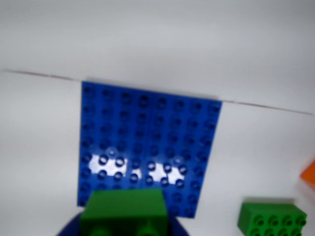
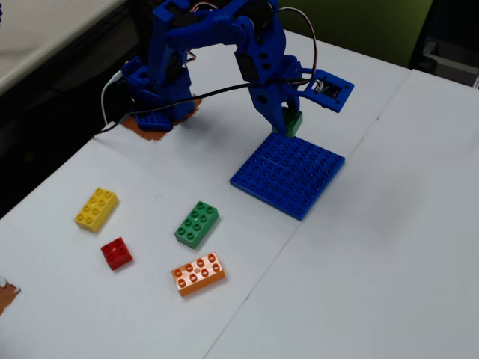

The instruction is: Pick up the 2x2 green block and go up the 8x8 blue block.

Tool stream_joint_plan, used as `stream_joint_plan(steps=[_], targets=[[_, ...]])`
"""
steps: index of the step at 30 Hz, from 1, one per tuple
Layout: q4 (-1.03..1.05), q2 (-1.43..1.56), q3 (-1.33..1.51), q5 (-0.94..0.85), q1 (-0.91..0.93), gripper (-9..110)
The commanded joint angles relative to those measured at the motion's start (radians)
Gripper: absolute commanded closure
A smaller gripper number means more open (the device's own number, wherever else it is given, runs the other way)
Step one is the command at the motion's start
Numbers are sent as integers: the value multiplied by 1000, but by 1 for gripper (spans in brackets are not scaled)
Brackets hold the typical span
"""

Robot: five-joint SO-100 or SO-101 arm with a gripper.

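One 2x2 green block point(image 2: 293, 122) pinched between fingers point(image 2: 284, 120), raised above 8x8 blue block point(image 2: 288, 173) edge

I count one 8x8 blue block point(image 2: 288, 173), one 2x2 green block point(image 2: 293, 123) (small, far side by the plate), one longer green brick point(image 2: 197, 224), one orange brick point(image 2: 198, 274), one yellow brick point(image 2: 96, 209), one red brick point(image 2: 117, 253), six pieces total
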Motion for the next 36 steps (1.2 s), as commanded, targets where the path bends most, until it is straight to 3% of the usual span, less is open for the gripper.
stream_joint_plan(steps=[1,36], targets=[[8,43,-35,5,-21,93],[-8,37,-35,-9,-26,93]])
